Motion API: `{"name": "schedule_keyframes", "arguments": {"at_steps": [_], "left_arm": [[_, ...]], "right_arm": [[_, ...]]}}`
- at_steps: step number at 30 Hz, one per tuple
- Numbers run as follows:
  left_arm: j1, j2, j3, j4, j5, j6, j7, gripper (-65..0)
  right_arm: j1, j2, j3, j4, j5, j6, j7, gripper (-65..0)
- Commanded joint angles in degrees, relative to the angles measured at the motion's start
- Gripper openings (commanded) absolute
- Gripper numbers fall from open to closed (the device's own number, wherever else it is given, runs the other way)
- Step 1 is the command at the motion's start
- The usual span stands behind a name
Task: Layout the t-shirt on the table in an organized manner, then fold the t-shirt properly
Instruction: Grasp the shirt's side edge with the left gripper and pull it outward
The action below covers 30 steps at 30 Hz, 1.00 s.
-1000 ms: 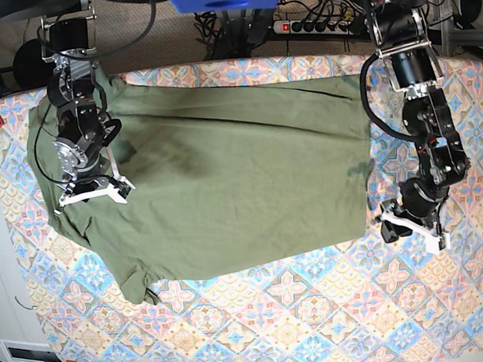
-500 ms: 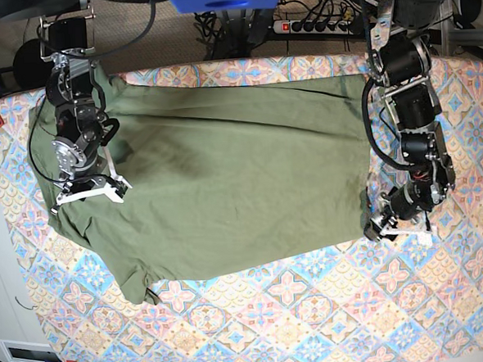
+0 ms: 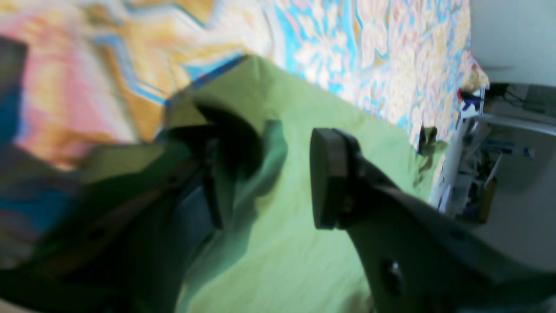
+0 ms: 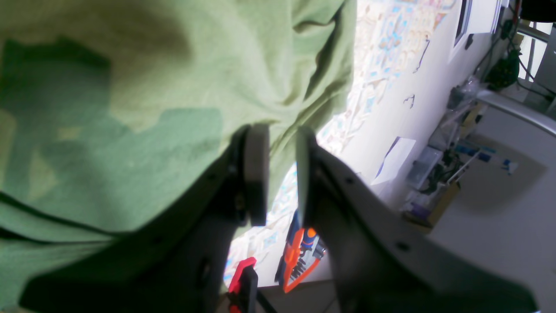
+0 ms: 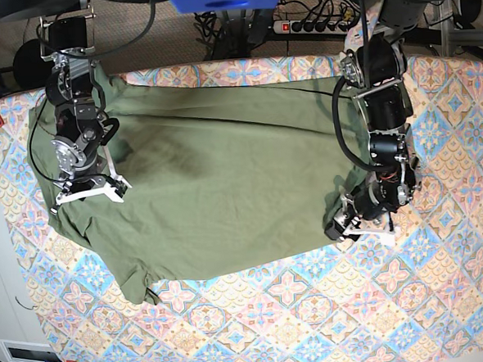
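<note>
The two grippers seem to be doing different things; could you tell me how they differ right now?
The left gripper stands with jaws wide apart at the t-shirt's hem corner; the right gripper has jaws nearly together, holding nothing. The left is over the hem end, the right over the sleeve end. The left is low at the shirt on the table, the right well above it.

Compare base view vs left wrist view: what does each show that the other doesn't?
Only base: the whole t-shirt spread out, both arms, the right gripper over the shirt's sleeve end, and a power strip behind the table.

Only left wrist: the left gripper close up, jaws apart over the shirt's edge.

Both: olive shirt on the patterned cloth.
</note>
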Motion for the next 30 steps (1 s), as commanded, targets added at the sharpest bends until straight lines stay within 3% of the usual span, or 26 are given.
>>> {"name": "schedule_keyframes", "arguments": {"at_steps": [1, 4, 5, 7, 10, 13, 16, 20, 22, 26, 30], "left_arm": [[-1.4, 0.0, 2.0, 1.1, -1.1, -0.5, 0.0, -45.1], [-1.3, 0.1, 10.5, 2.0, -1.3, -0.6, 0.0, -62.1], [-1.2, -0.2, 14.5, 3.5, -1.3, -0.8, 0.2, -65.0], [1.1, -0.5, 22.8, 9.9, -1.2, -0.6, 0.3, -65.0], [5.3, -4.1, 34.2, 22.9, 2.2, -0.6, 0.4, -65.0], [8.0, -7.0, 38.7, 26.4, 7.7, -0.6, -0.1, -65.0], [11.8, -8.0, 34.0, 29.4, 9.9, -0.5, -2.7, -65.0], [13.3, -7.6, 17.0, 30.1, 8.0, -0.5, -3.3, -64.9], [13.3, -7.6, 10.4, 30.1, 5.3, -0.5, -3.0, -60.8], [12.3, -7.9, 5.5, 29.6, 1.1, -0.5, -3.0, -48.5], [8.7, -7.5, 2.0, 22.0, -1.0, -0.5, -3.2, -34.8]], "right_arm": [[0.7, 0.7, 0.5, 1.2, -0.6, -0.4, 0.1, -54.5], [0.7, 0.7, 0.5, 1.2, -0.6, -0.4, 0.1, -54.5], [0.7, 0.7, 0.5, 1.2, -0.6, -0.4, 0.1, -54.5], [0.7, 0.7, 0.5, 1.2, -0.6, -0.4, 0.1, -54.5], [0.7, 0.7, 0.5, 1.2, -0.6, -0.4, 0.1, -54.5], [0.9, 0.7, 0.5, 1.2, -0.6, -0.4, 0.1, -54.5], [0.7, 0.8, 0.5, 1.2, -0.6, -0.4, 0.2, -54.5], [0.7, 0.8, 0.5, 1.2, -0.6, -0.4, 0.2, -54.5], [0.7, 0.8, 0.5, 1.2, -0.6, -0.4, 0.2, -54.5], [0.7, 0.8, 0.2, 1.2, -0.6, -0.4, 0.2, -54.5], [0.7, 0.8, 0.2, 1.2, -0.6, -0.4, 0.2, -54.5]]}}
